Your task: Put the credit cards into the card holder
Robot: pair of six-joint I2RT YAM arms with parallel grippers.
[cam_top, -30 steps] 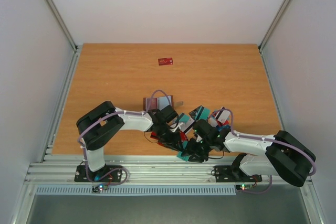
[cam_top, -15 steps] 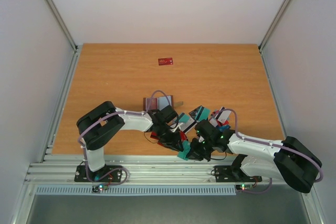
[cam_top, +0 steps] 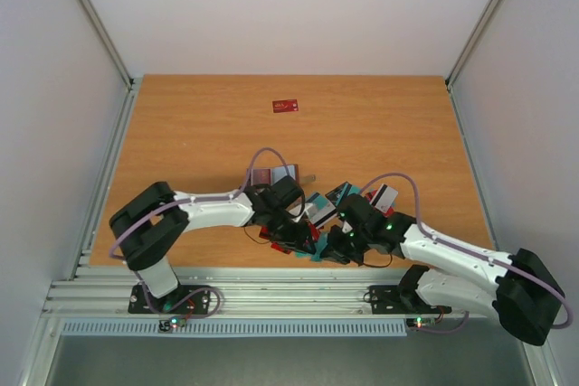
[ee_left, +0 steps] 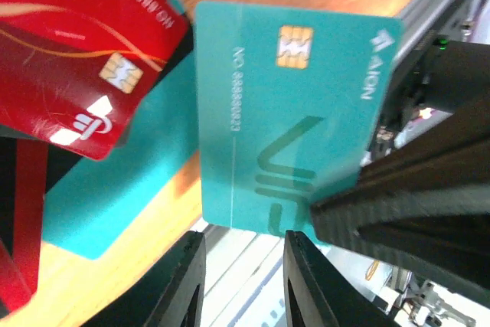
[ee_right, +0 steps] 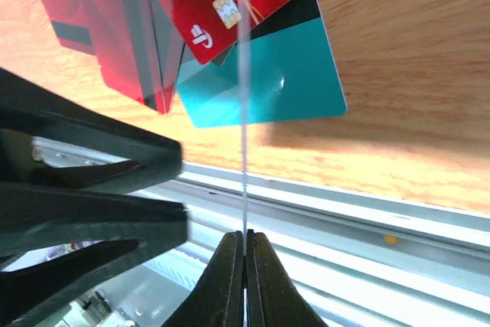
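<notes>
1. Credit cards [cam_top: 344, 194], thin plastic rectangles in red, teal and white, lie overlapping in a loose heap on the near middle of the table, between the two wrists. One dark red card [cam_top: 285, 106] lies alone, well apart at the far middle.
2. Black fingers of the right gripper [ee_right: 245, 244] are pressed together on a teal chip card [ee_left: 291, 112], held on edge over the heap's near side and seen edge-on from its own wrist.
3. Facing that card's printed side, the left gripper [ee_left: 245, 237] has its fingers apart, gripping nothing.
4. Just beyond the left wrist, left of the heap, the small squarish brown card holder [cam_top: 264, 176] rests on the table.
5. Plain white walls [cam_top: 289, 6] enclose the orange-brown wood-grain tabletop [cam_top: 199, 133], with ribbed aluminium rails [cam_top: 271, 288] along its near edge.
6. A purple cable [cam_top: 262, 155] and the left arm cover part of the holder, so whether it is open cannot be told. Both wrists hide the heap's near part, leaving the card count unclear.
</notes>
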